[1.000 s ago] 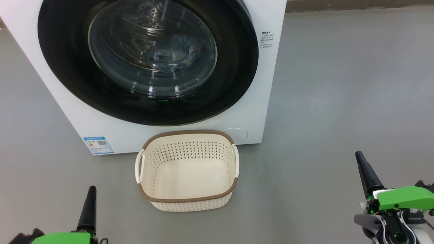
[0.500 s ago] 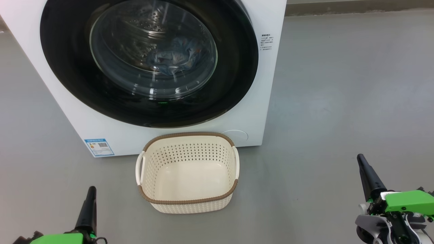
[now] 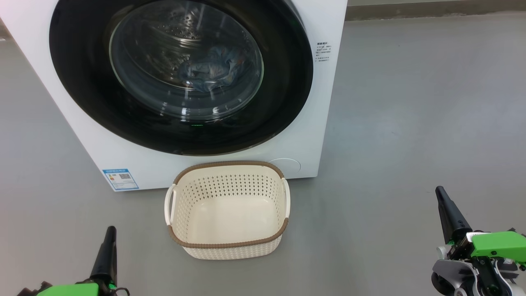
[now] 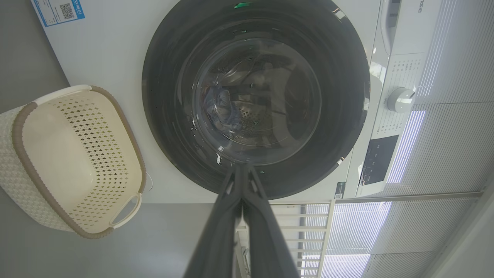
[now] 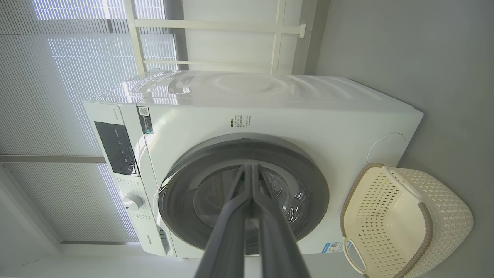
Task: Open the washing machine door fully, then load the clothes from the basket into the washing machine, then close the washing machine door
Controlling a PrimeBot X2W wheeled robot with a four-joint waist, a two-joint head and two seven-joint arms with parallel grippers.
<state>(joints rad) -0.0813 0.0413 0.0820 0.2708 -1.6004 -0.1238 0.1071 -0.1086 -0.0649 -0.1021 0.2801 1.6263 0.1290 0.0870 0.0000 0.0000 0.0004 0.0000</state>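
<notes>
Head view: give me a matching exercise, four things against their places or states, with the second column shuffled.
1 washing machine door
2 basket
3 clothes
4 left pincer

A empty, on the floor
B behind the door's glass
C glossy black, closed
D lower left corner, pointing up

Pairs: 1-C, 2-A, 3-B, 4-D.

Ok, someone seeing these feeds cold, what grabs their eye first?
The big glossy black washing machine door, shut across the top of the head view, with blue clothes visible through its glass. Below it on the grey floor stands the cream basket, empty. The left gripper and right gripper sit low in the corners, fingers pressed together, touching nothing.
</notes>
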